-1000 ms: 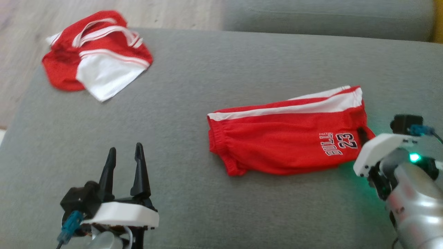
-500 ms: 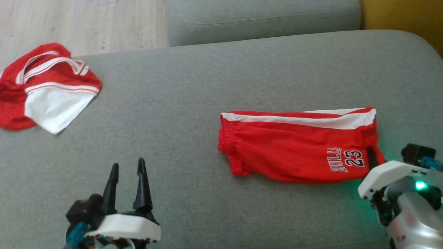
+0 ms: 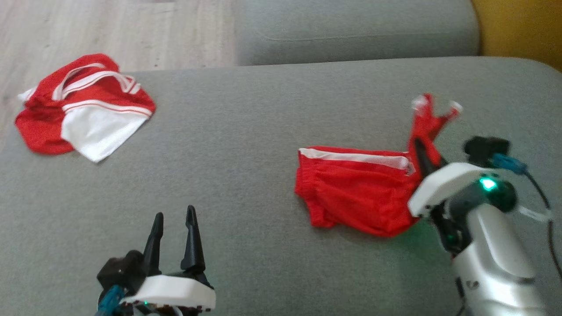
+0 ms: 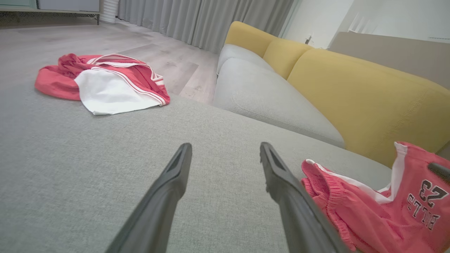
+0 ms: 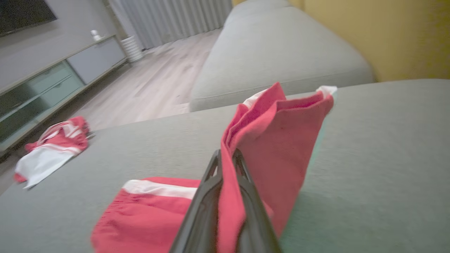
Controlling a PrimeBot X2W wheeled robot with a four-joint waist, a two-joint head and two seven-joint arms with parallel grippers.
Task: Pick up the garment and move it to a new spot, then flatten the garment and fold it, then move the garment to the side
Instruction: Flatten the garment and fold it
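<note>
The garment (image 3: 351,193) is a pair of red shorts with a white side stripe, lying on the grey sofa seat (image 3: 246,131). My right gripper (image 3: 418,145) is shut on its right end and holds that end up off the seat, while the waistband end stays on the cushion. In the right wrist view the raised red cloth (image 5: 274,140) stands pinched between the shut fingers of the right gripper (image 5: 225,154). My left gripper (image 3: 174,215) is open and holds nothing, low at the front left, well apart from the shorts (image 4: 351,207); its fingers (image 4: 175,175) point across bare cushion.
A second red and white garment (image 3: 83,114) lies crumpled at the seat's far left corner, near the edge above the wooden floor (image 3: 109,30). Another grey cushion (image 3: 351,30) lies behind, and a yellow backrest (image 4: 351,91) rises at the right.
My right gripper has risen and moved left, lifting the printed right end of the shorts off the seat and bunching it. The head camera has shifted. The left gripper keeps its pose.
</note>
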